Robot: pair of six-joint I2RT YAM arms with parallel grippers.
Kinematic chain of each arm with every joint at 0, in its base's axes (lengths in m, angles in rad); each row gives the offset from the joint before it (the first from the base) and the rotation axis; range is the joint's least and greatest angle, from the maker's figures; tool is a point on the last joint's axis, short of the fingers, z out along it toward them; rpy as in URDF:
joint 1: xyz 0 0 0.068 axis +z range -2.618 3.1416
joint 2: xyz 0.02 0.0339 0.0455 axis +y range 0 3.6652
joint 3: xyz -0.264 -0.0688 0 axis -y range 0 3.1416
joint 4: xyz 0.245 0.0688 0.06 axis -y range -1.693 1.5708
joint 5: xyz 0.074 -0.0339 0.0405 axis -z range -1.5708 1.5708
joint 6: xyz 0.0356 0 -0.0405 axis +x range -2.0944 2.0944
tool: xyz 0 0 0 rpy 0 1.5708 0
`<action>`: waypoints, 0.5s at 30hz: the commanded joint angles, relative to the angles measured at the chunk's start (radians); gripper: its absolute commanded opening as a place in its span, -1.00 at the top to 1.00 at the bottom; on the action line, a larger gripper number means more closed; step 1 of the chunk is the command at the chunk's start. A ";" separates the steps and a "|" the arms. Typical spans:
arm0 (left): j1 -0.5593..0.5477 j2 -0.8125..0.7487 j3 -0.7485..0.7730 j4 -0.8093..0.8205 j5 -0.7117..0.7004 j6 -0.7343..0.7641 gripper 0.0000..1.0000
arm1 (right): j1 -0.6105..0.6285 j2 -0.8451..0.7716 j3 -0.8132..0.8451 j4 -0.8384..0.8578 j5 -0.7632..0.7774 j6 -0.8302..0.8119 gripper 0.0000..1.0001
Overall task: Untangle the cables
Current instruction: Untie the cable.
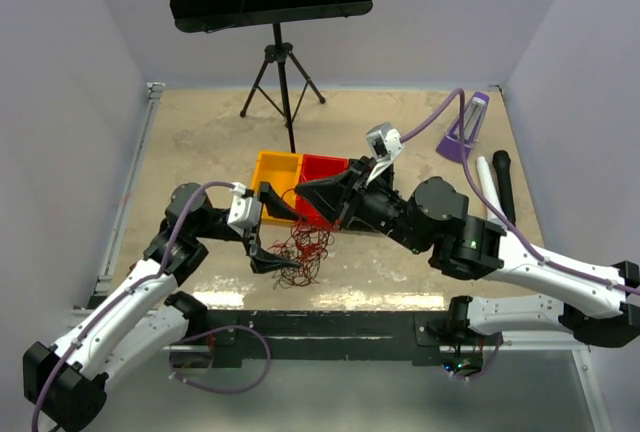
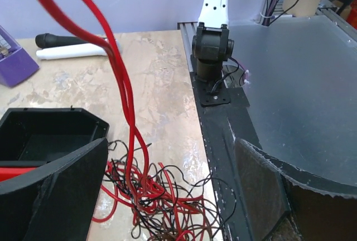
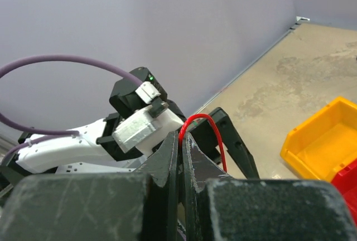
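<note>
The cables (image 1: 308,245) are a loose clump of thin red and black wires hanging in the air in front of the bins. My left gripper (image 1: 277,258) is raised at the clump's left side and open. In the left wrist view its two fingers (image 2: 61,191) stand wide on either side of the cables (image 2: 159,199), touching none that I can see. Two red strands rise out of the clump. My right gripper (image 3: 181,138) is shut on the red wire (image 3: 207,119), which loops over its tips. In the top view the right gripper (image 1: 305,193) hovers above the clump.
A yellow bin (image 1: 277,168) and a red bin (image 1: 322,166) sit just behind the clump. A music stand tripod (image 1: 283,77) is farther back. At the right lie a purple holder (image 1: 466,138), a white cylinder (image 1: 485,178) and a black microphone (image 1: 503,180). The black base rail (image 2: 220,140) borders the table.
</note>
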 commanded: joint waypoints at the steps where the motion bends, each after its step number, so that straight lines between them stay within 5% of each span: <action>1: -0.018 0.028 -0.045 0.198 -0.004 -0.108 -0.99 | 0.004 0.000 0.012 0.090 -0.022 0.006 1.00; 15: -0.019 0.144 -0.074 0.178 -0.051 -0.003 -0.54 | 0.004 -0.003 0.063 0.102 -0.022 -0.006 1.00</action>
